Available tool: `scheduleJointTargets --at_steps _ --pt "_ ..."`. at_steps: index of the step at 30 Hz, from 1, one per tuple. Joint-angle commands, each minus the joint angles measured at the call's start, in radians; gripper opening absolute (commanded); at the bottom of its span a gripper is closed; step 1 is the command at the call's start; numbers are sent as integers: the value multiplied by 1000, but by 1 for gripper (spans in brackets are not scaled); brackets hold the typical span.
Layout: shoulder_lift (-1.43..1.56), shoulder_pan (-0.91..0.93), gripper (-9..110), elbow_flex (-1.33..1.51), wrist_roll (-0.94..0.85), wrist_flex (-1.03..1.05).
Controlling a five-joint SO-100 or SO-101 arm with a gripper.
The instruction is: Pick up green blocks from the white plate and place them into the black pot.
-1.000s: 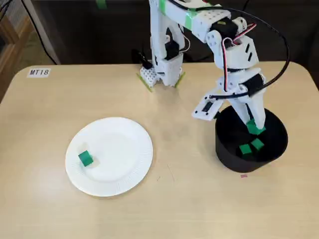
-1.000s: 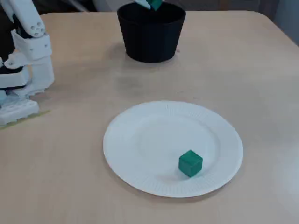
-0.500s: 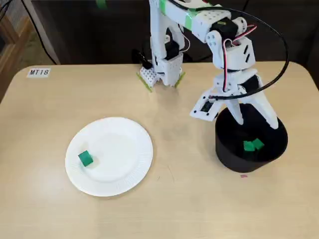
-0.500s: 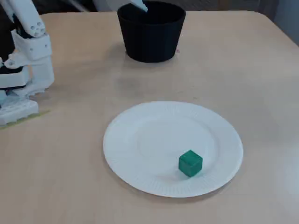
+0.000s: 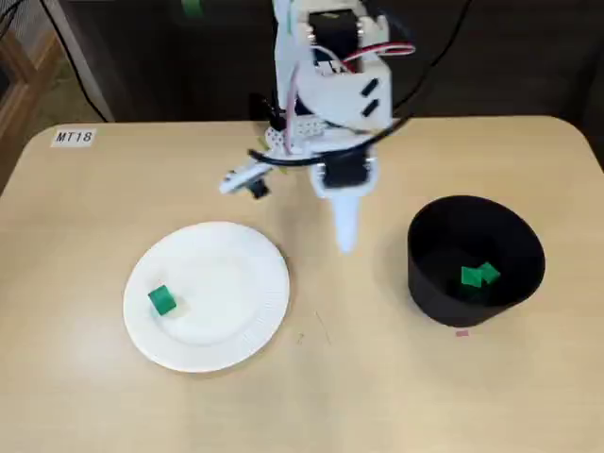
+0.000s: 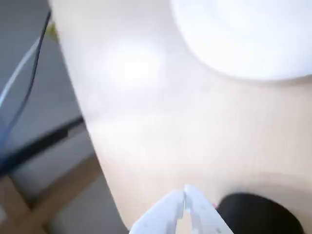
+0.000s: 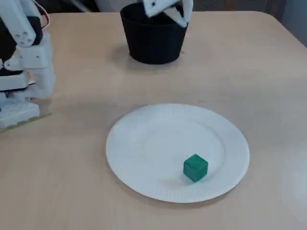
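bare table [image 5: 351, 313] between plate [image 5: 231, 283] and pot [image 5: 436, 304]

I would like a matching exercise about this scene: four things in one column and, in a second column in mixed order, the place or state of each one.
Column one
1. white plate
2. black pot
3. gripper
4. MT18 label

Column two
A. shut and empty, above the table
B. near the far left corner in a fixed view
C. carries a single green block
D. contains green blocks

Right pairs: 1-C, 2-D, 3-A, 4-B.
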Motion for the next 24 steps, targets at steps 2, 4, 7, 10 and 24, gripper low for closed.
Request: scheduleJointTargets --at_steps 2,4,7,10,24 --pt "-60 204 -2 -52 133 72" --pt "-92 268 -2 -60 170 67" --pt "-132 345 -2 -63 221 58" --pt "-212 393 8 -84 181 -8" --pt "-541 466 40 -293 101 0"
